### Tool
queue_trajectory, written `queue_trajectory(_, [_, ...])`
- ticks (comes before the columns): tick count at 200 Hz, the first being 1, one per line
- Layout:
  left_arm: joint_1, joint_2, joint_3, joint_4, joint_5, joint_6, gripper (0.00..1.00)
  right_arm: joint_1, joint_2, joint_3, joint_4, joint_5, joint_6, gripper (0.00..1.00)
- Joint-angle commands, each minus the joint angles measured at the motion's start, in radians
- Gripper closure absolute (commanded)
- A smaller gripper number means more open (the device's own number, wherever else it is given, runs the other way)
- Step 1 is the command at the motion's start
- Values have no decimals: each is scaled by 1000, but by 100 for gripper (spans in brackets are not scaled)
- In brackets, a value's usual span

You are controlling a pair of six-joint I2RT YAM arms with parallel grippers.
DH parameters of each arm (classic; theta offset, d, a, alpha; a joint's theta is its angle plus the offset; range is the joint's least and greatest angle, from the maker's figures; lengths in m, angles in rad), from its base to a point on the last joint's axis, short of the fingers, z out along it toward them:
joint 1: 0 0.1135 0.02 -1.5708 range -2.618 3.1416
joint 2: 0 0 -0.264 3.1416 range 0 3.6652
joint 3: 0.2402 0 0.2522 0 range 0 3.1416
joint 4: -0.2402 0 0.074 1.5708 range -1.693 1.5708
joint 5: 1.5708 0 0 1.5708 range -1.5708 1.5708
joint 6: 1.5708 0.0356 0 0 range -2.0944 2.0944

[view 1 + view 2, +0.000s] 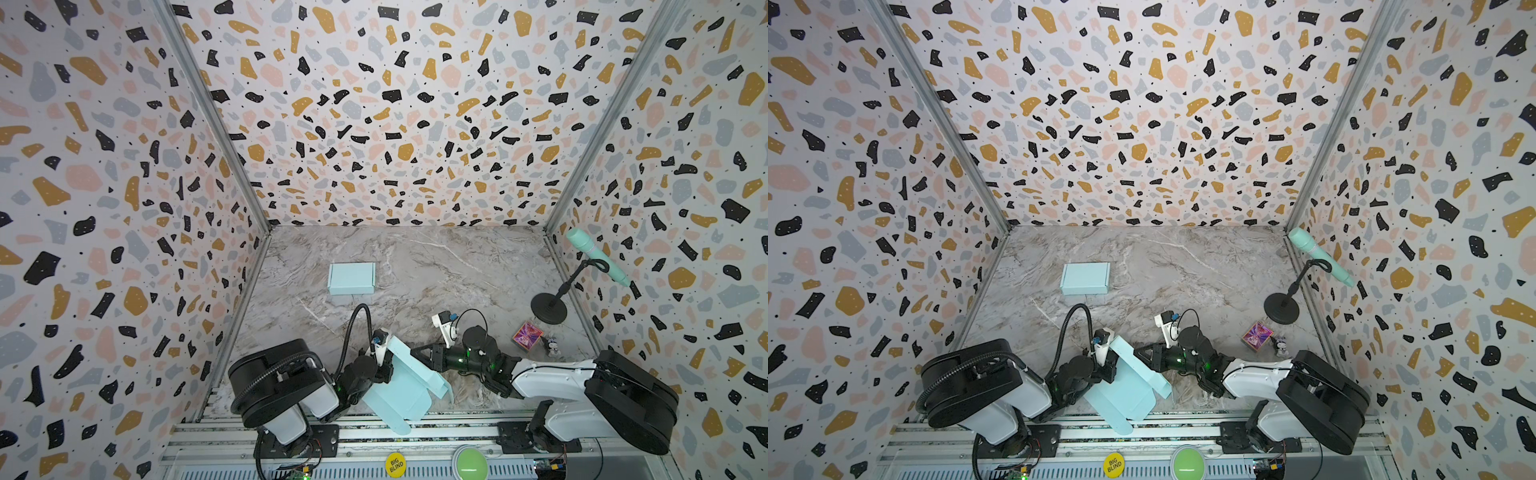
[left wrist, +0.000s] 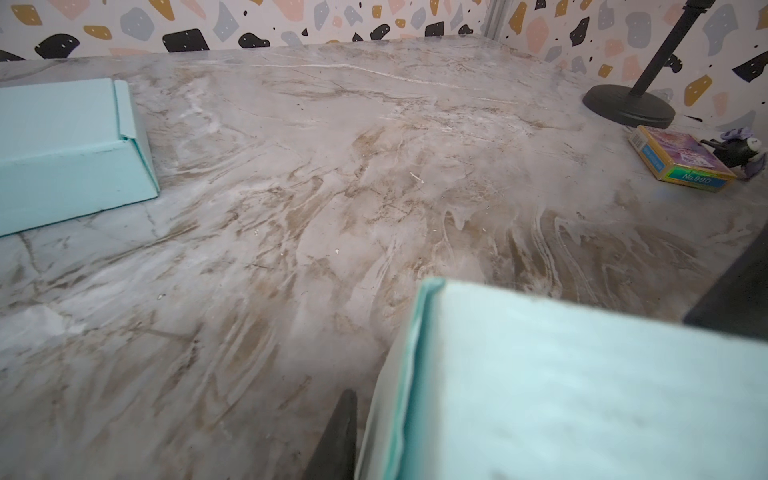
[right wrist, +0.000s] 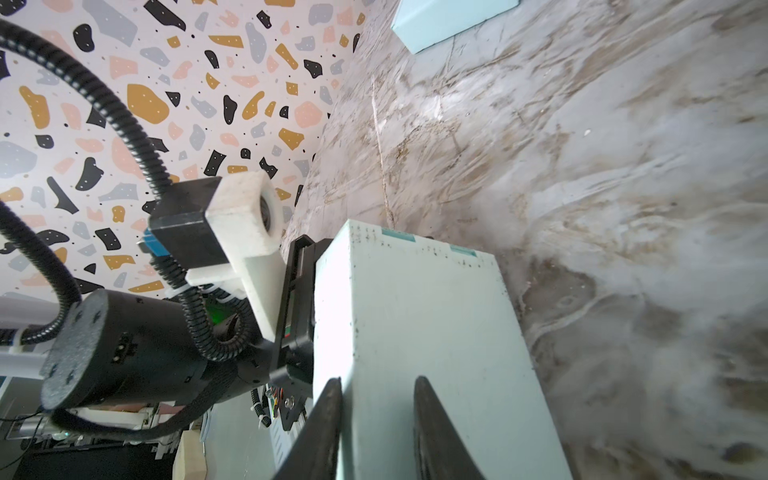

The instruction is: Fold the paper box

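The paper box (image 1: 399, 395) is light blue, partly folded, and held tilted above the table's front edge and the rail. My left gripper (image 1: 387, 370) is shut on its left wall. In the left wrist view one dark finger (image 2: 341, 432) lies against the folded wall of the box (image 2: 561, 395), and the other finger is hidden behind it. My right gripper (image 1: 415, 353) reaches in from the right, its tips at the box's raised side panel (image 3: 424, 316). Its fingers (image 3: 432, 415) stand a little apart with nothing clamped between them.
A folded light-blue box (image 1: 351, 278) lies at the back left of the marble table (image 1: 457, 266). On the right stand a microphone stand (image 1: 548, 307), a colourful card pack (image 1: 527, 336) and a small figure (image 1: 552, 347). A green button (image 1: 471, 461) and a yellow disc (image 1: 395, 464) sit past the front rail.
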Motion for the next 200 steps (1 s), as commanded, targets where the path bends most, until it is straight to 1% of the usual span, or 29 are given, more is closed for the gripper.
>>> queue_trajectory(1, [-4, 38, 32, 85, 6, -6, 82, -1, 2, -19, 9, 8, 23, 70])
queue_trajectory(24, [-4, 71, 40, 112, 4, -15, 87, -1, 21, -48, 64, 4, 58, 70])
queue_trajectory(60, [-5, 83, 28, 138, -7, -25, 91, 13, 28, -93, 146, -1, 118, 70])
queue_trajectory(81, [-4, 78, 22, 138, -11, -27, 91, 15, 25, -123, 198, 1, 157, 70])
queue_trajectory(103, [-5, 75, 17, 137, -8, -26, 85, 14, 21, -124, 207, -8, 160, 70])
queue_trajectory(119, [-8, 75, 16, 128, -3, -20, 85, 3, 10, -105, 178, -28, 134, 69])
queue_trajectory(137, [-15, 75, 14, 114, -4, -11, 86, -35, -36, -89, 99, -29, 88, 65])
queue_trajectory(167, [-28, 81, 17, 94, -6, 1, 87, -172, -113, -64, -25, -61, 1, 55])
queue_trajectory(187, [-32, 93, 26, 93, -7, 3, 87, -238, -135, -3, -138, -78, -86, 54])
queue_trajectory(200, [-34, 99, 32, 90, -8, 4, 87, -285, -131, 18, -163, -97, -120, 54])
